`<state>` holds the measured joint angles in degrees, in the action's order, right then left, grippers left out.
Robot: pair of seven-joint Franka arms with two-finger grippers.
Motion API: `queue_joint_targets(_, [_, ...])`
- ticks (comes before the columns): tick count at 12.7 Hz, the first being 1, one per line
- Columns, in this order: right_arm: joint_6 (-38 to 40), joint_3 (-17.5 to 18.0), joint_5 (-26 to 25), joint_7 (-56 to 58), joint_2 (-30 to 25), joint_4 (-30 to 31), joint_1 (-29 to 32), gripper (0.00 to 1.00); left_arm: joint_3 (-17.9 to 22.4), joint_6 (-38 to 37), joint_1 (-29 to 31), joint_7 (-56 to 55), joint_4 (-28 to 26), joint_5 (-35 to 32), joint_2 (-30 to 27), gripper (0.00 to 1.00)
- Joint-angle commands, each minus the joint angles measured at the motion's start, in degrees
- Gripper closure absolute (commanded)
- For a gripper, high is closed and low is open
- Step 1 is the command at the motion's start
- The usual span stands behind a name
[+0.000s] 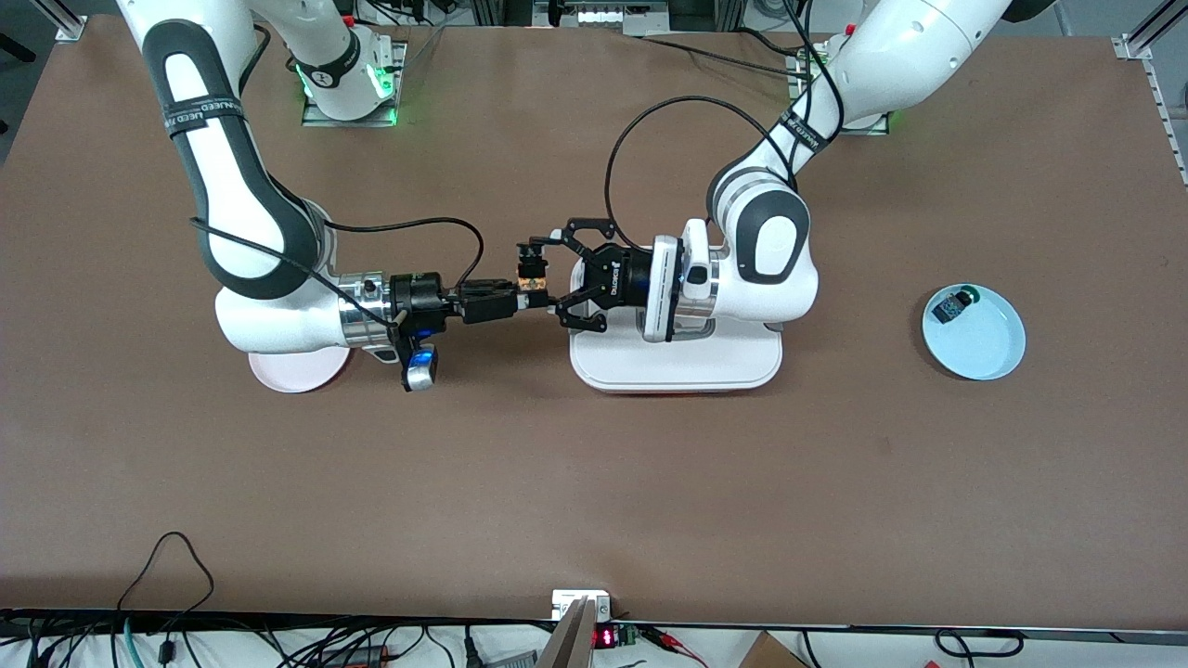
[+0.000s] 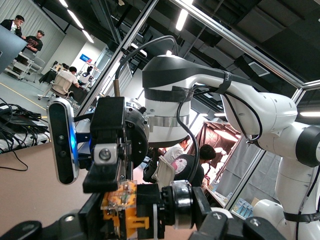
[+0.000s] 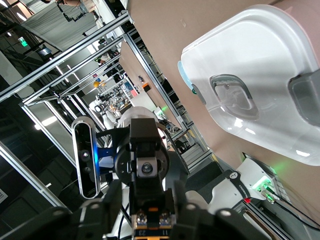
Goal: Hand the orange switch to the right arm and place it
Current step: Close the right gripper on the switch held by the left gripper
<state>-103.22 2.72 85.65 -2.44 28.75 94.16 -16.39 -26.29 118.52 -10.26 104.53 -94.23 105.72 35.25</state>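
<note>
Both grippers meet in mid-air over bare table beside the white container [image 1: 675, 364]: my left gripper [image 1: 549, 276] pinches the orange switch [image 1: 532, 285] so my right gripper [image 1: 520, 297], narrowing around it, can take it. Nothing blocks them; the pink plate [image 1: 295, 373] sits under my left wrist, while the blue plate [image 1: 984, 348] with the green-capped part [image 1: 956, 302] lies well apart.

Matt brown table [image 1: 594, 482]; glossy white plastic lid [image 1: 675, 364].

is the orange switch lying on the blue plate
No, the orange switch is up in the air between the left gripper and right gripper.
</note>
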Motion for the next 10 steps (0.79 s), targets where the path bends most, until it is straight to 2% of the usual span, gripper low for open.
queue_joint_targets(1, [-0.3, -0.2, 0.9, 0.8, -1.9, 2.0, -0.3, 0.71, -0.2, 0.3, -0.1, 2.0, -0.4, 1.7, -0.5, 0.64])
queue_joint_targets(6, [-0.2, -0.2, 0.9, 1.2, -1.9, 1.9, -0.2, 0.97, -0.2, 0.4, -0.1, 1.6, -0.2, 1.7, -0.5, 0.64])
queue_joint_targets(10, [0.0, -0.2, 0.9, 2.3, -1.9, 1.7, 0.0, 1.0, -0.2, 0.4, -0.1, 1.6, -0.1, 1.7, -0.5, 0.64])
